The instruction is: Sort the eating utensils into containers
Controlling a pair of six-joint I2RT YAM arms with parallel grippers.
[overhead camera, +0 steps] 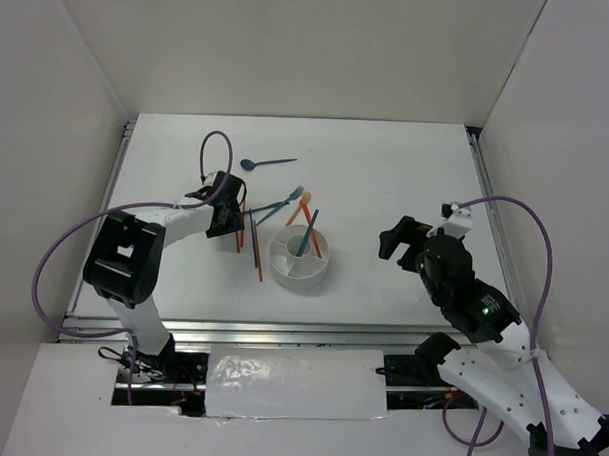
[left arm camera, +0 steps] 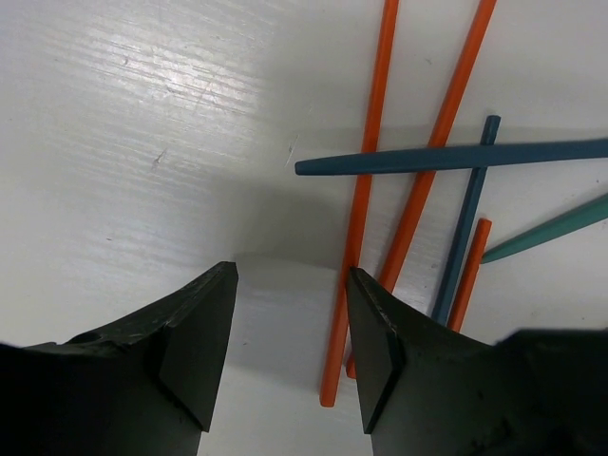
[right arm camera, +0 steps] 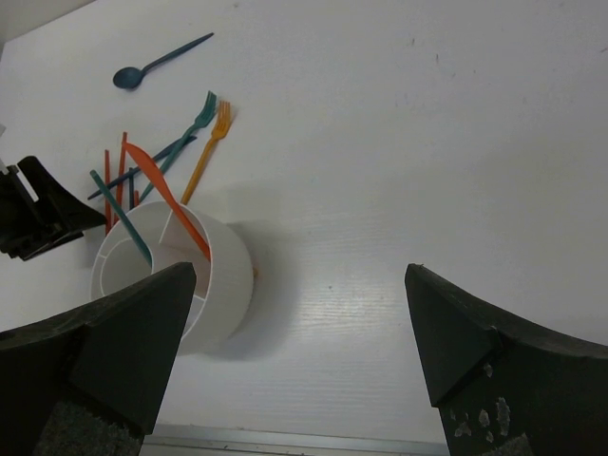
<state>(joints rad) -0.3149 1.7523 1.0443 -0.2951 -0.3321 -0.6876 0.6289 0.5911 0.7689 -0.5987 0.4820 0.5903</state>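
Closest to my bases on the bench (overhead camera: 407,162) is the white holder (overhead camera: 283,272), sitting roughly between my two arms, with white walls splitting up the inside. A dark teal chopstick (overhead camera: 306,235) and an orange utensil (right arm camera: 169,198) stand leaning in it. Honestly can't tell which compartments they're in from these angles.

Off to the holder's right and well apart from it is my right claw (overhead camera: 387,241), spread wide with nothing in it.

On the holder's other side, my left claw (left arm camera: 290,294) is down low over the bench, partly open and gripping nothing. It's mostly bare bench between the jaws, though the end of one orange chopstick (left arm camera: 353,237) lies in the gap, just beside one finger (left arm camera: 375,342). Can't tell if they actually touch.

Just past that there's a loose pile: a second orange chopstick (left arm camera: 432,161) next to the first, a loose teal chopstick (left arm camera: 465,237) beside that, and a dark tapered stick (left arm camera: 456,157) lying across all three.

A bit farther back, the teal fork (right arm camera: 195,128) and orange fork (right arm camera: 211,142) lie flat with their heads near each other, the orange one's handle running toward the holder.

Farthest out is the blue spoon (overhead camera: 267,164), lying on its own, well apart from everything else.
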